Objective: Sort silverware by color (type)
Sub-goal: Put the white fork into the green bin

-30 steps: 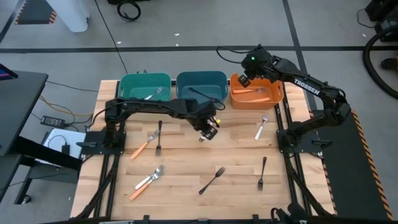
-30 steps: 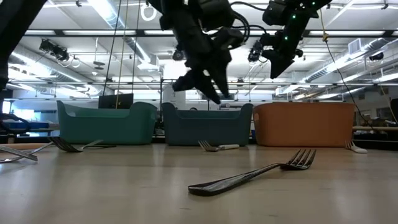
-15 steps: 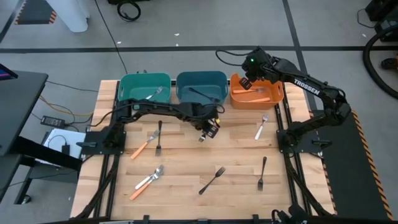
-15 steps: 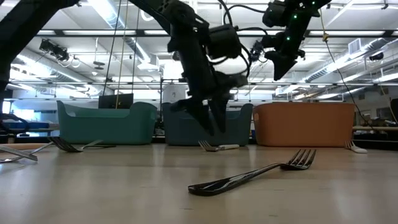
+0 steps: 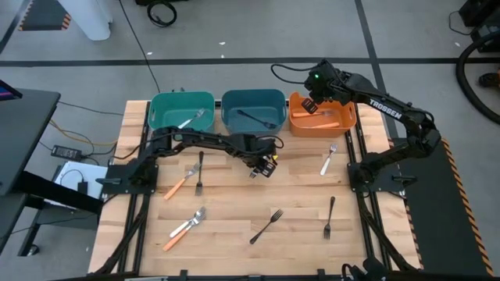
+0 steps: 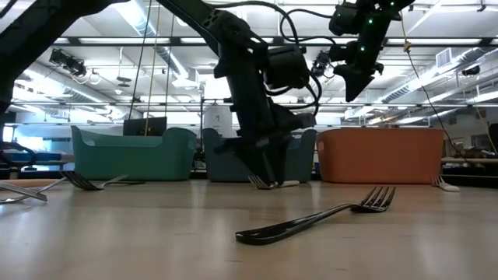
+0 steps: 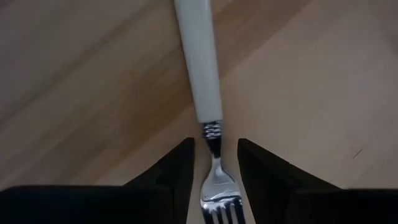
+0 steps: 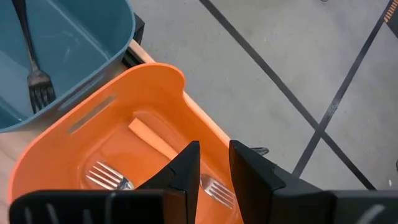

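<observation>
My left gripper (image 7: 215, 171) is down at the table's middle (image 5: 266, 165), open. Its fingers stand on either side of the neck of a white-handled fork (image 7: 202, 74) that lies flat on the wood and also shows in the low view (image 6: 272, 183). I see a gap on both sides of the neck. My right gripper (image 8: 214, 163) hangs open and empty above the orange bin (image 5: 344, 117), which holds orange-handled pieces (image 8: 152, 140). Loose on the table lie black forks (image 5: 199, 173) (image 5: 267, 225) (image 5: 329, 217), a white fork (image 5: 329, 158) and orange-handled pieces (image 5: 178, 186).
Three bins stand in a row at the table's far edge: the teal bin (image 5: 160, 109) holds a white fork (image 5: 193, 119), the blue bin (image 5: 269, 101) a black fork (image 5: 254, 118). A white and an orange-handled piece (image 5: 186, 226) lie together near the near-left corner.
My left gripper has come down from above the table's middle to the tabletop, over the white-handled fork. My right gripper has stayed above the orange bin. No silverware has moved.
</observation>
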`<control>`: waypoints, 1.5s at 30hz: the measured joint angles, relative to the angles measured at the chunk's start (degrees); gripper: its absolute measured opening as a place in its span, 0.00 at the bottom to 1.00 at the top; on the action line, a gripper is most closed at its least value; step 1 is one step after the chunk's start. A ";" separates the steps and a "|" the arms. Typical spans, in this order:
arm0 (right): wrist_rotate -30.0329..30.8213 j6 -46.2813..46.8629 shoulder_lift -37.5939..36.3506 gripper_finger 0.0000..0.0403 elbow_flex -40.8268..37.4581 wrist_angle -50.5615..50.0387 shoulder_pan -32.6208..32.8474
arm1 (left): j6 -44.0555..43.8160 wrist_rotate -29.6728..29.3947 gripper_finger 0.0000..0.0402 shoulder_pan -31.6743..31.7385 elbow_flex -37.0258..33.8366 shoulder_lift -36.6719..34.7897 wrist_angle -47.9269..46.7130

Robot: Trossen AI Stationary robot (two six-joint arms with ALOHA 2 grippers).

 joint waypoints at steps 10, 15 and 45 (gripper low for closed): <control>-0.46 1.88 0.00 0.23 0.00 -0.42 0.00 | 3.16 -2.94 0.21 -0.03 -0.07 0.93 -1.75; -0.48 1.86 0.00 0.23 0.00 -0.58 0.00 | 4.98 -2.99 0.04 0.09 -0.07 1.01 -3.02; -0.64 1.07 0.00 0.23 0.00 -3.64 -0.17 | 19.81 -10.94 0.04 13.45 -0.35 -32.66 -41.74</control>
